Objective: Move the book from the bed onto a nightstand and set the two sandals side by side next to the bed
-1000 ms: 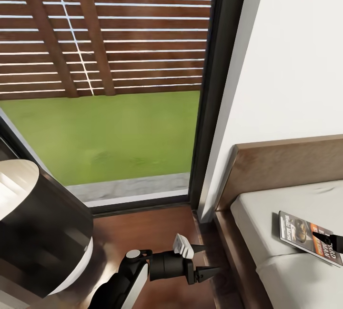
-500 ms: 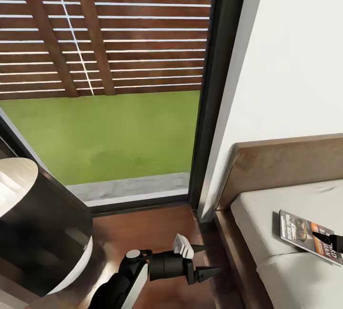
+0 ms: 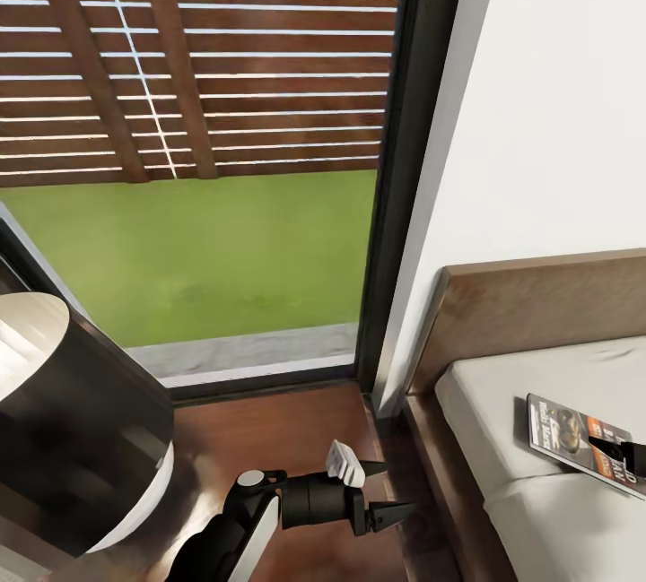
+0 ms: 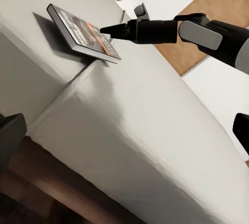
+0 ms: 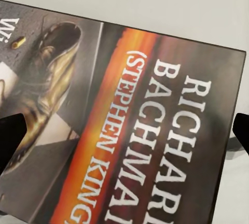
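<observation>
The book [image 3: 561, 432] lies cover-up on the bed's pale mattress [image 3: 529, 376], near the brown headboard [image 3: 538, 299]. My right gripper [image 3: 619, 454] hovers right over its lettered end. In the right wrist view the book [image 5: 129, 105] fills the space between the open fingers [image 5: 10, 141]. The left wrist view shows the book [image 4: 72, 27] propped a little over a fold, with the right gripper [image 4: 109, 28] tip at its cover. My left gripper [image 3: 390, 488] hangs open and empty above the floor beside the bed frame. The sandals are out of view, but a nightstand shows beyond the bed.
A tall dark-framed window [image 3: 408, 160] looks out on grass and a slatted fence. The white wall [image 3: 556, 116] rises behind the headboard. Reddish wood floor [image 3: 269, 438] runs between the window and the bed's side rail [image 3: 440, 474]. A big dark rounded body [image 3: 81, 429] stands at the left.
The whole picture has crept up a few pixels. The right gripper stays over the book, covering slightly more of its lettering. The left arm has not moved.
</observation>
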